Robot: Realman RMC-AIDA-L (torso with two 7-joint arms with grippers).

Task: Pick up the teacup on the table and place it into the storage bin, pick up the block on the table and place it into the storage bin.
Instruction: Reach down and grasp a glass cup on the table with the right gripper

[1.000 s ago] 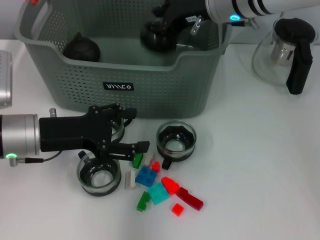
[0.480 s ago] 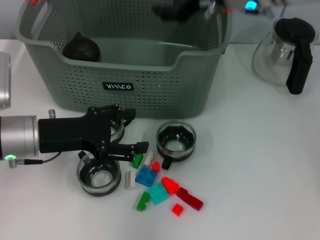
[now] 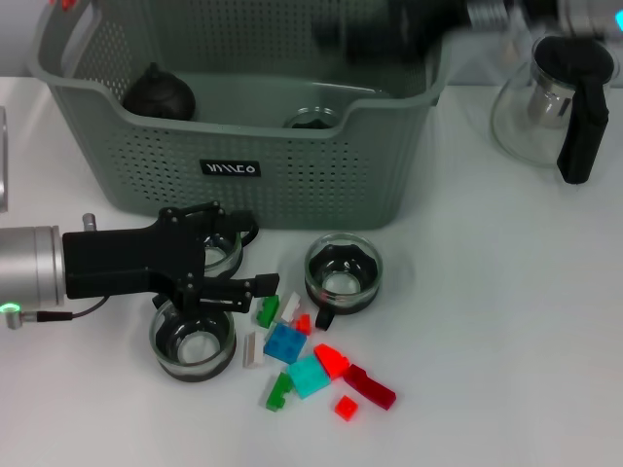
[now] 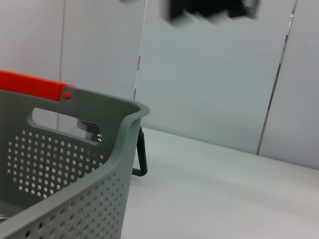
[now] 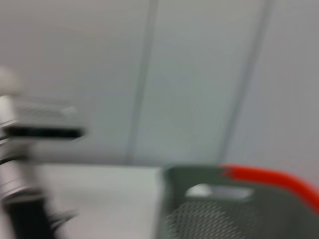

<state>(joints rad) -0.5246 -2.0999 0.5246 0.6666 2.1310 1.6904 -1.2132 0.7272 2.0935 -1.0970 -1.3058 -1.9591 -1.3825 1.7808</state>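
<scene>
While one clear glass teacup (image 3: 313,120) lies inside the grey-green perforated plastic storage bin (image 3: 292,175), the left gripper (image 3: 248,261), jaws spread and empty, hovers beside three remaining table teacups (image 3: 341,274) and the scattered coloured plastic blocks (image 3: 310,360); the right gripper's (image 3: 389,29) state I cannot tell.

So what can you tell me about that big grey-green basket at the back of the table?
The storage bin is a large grey-green rectangular basket, plastic by its look, with walls full of small round holes and a smooth rim that dips at the front. A small black label with white lettering sits on its front wall, and an orange clip shows at the rim above a handle slot. It stands upright on the white table. Inside lie a dark round object and a glass teacup.
</scene>
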